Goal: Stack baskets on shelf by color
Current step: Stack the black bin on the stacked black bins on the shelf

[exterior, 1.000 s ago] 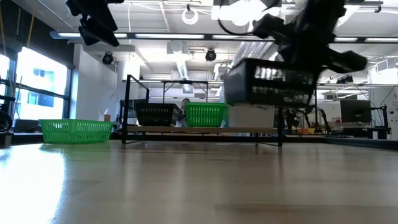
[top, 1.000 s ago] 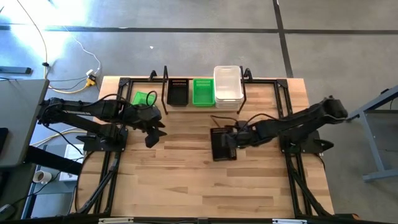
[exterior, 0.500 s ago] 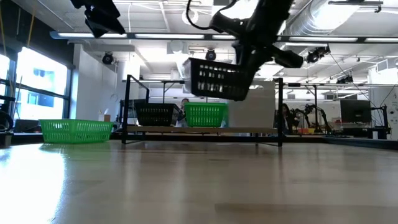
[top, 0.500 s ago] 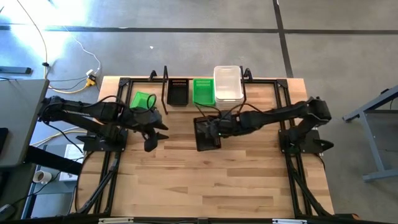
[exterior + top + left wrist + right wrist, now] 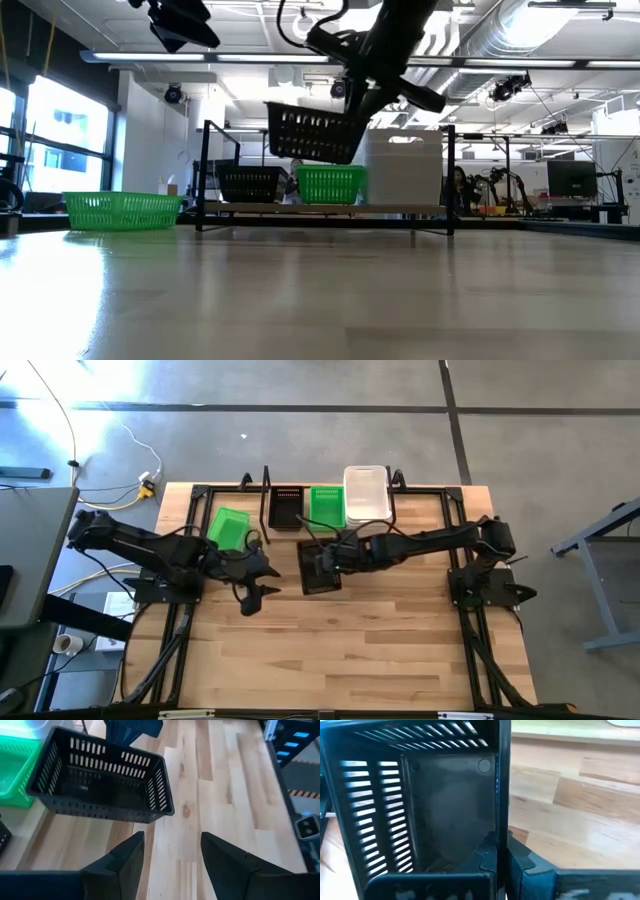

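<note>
My right gripper is shut on a black mesh basket, which hangs tilted in the air before the shelf. On the shelf board stand a black basket, a green basket and a white stack. Another green basket rests on the table, left of the shelf. My left gripper hovers open over the table, left of the held basket; nothing is between its fingers. My right gripper holds the black basket by the rim of one side wall, on the side facing the right arm. One finger is inside the basket and the other outside. The basket is lifted clear of the table and tilted.
The shelf's black wire frame rises at both ends of the board. The table's black edge rails run along its left and right sides. Bare wooden tabletop lies toward the near edge.
My right gripper has carried the black basket toward the table's left and far edge, closer to the shelf, still shut on it. The basket has stayed in the air and now hangs in front of the shelf's black and green baskets. My left gripper has shifted slightly toward the near edge.
</note>
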Available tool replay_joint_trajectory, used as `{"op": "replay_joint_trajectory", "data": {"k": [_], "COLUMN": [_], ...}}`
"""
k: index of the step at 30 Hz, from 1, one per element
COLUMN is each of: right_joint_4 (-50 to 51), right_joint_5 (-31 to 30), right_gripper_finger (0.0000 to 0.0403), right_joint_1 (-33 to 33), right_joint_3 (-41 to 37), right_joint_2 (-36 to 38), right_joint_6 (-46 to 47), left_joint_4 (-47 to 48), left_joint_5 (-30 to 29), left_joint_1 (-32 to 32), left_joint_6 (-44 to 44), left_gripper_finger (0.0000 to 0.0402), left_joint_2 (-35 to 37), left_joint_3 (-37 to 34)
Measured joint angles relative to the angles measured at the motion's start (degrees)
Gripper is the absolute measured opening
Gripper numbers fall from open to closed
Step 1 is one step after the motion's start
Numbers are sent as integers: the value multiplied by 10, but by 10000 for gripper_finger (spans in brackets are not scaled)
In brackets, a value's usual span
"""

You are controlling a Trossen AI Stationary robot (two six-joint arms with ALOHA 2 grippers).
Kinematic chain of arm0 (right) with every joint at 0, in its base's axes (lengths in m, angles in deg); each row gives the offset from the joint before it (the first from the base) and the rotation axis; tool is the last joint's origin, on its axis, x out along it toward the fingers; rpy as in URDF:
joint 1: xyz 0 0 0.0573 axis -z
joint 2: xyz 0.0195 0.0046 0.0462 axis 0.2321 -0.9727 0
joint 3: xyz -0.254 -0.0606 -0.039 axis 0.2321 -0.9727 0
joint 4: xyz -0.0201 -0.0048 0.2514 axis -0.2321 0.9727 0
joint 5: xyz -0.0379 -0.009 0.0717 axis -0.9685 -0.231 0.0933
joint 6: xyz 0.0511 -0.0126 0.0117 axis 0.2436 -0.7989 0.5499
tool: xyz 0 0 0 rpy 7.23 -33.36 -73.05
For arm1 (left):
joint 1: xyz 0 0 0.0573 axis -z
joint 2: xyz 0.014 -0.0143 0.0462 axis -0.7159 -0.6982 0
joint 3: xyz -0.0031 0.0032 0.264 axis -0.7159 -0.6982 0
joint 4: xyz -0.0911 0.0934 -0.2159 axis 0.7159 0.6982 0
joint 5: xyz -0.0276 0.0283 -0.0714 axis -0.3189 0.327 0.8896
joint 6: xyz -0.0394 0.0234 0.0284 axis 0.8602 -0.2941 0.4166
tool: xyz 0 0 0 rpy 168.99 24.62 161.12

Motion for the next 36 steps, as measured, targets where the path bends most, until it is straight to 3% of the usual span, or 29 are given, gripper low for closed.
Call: {"op": "replay_joint_trajectory", "data": {"k": [6,16,28,36], "right_joint_4": [-4,-25,-32,-56], "right_joint_5": [-25,2,2,6], "right_gripper_finger": [0,0,0,0], "right_joint_1": [12,24,38,46], "right_joint_3": [3,3,3,3], "right_joint_2": [-1,-1,-1,-1], "right_joint_6": [0,-16,-14,-24], "left_joint_4": [-34,-46,-126,-126], "left_joint_5": [-36,-43,-73,-84], "left_joint_1": [10,9,9,-11], "left_joint_6": [-26,-117,-200,-239], "left_gripper_finger": [185,185,185,185], "left_joint_2": [-37,-88,-123,-171], "left_joint_3": [0,0,0,31]}}
